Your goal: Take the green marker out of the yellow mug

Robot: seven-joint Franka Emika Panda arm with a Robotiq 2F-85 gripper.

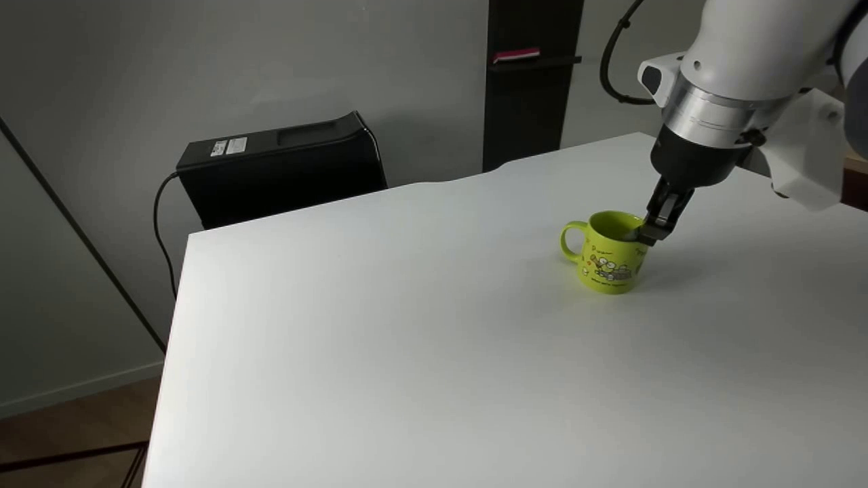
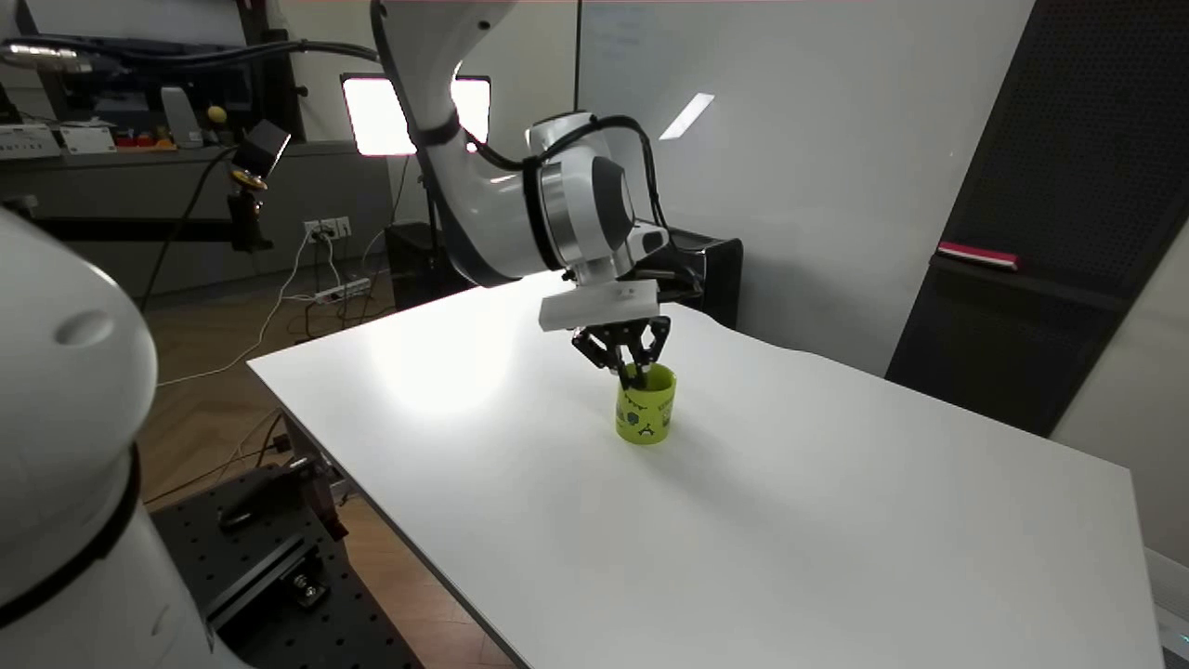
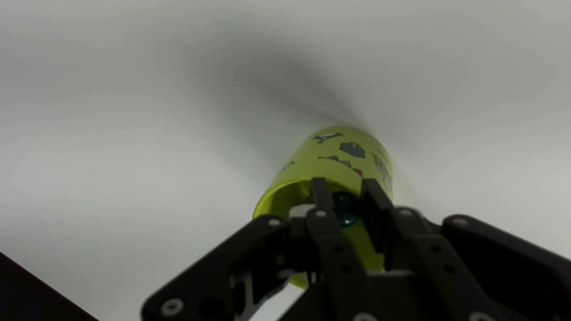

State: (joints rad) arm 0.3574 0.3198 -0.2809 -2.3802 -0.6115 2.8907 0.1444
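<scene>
The yellow mug (image 1: 610, 270) stands upright on the white table, with its loop handle on the left in this exterior view. It also shows in an exterior view (image 2: 645, 420) and in the wrist view (image 3: 329, 154), with dark prints on its side. My gripper (image 3: 344, 186) points down at a slant with its fingertips inside the mug's mouth. The dark green end of the green marker (image 3: 346, 215) fills the narrow gap between the fingers, and they appear shut on it. The rest of the marker is hidden. The gripper also shows in both exterior views (image 1: 649, 234) (image 2: 633, 379).
The white table (image 1: 380, 339) spreads around the mug. A black box-shaped device (image 1: 285, 166) stands behind the table's far edge. A dark panel with a red item (image 1: 517, 54) is on the wall side. The mug's rim surrounds the fingertips.
</scene>
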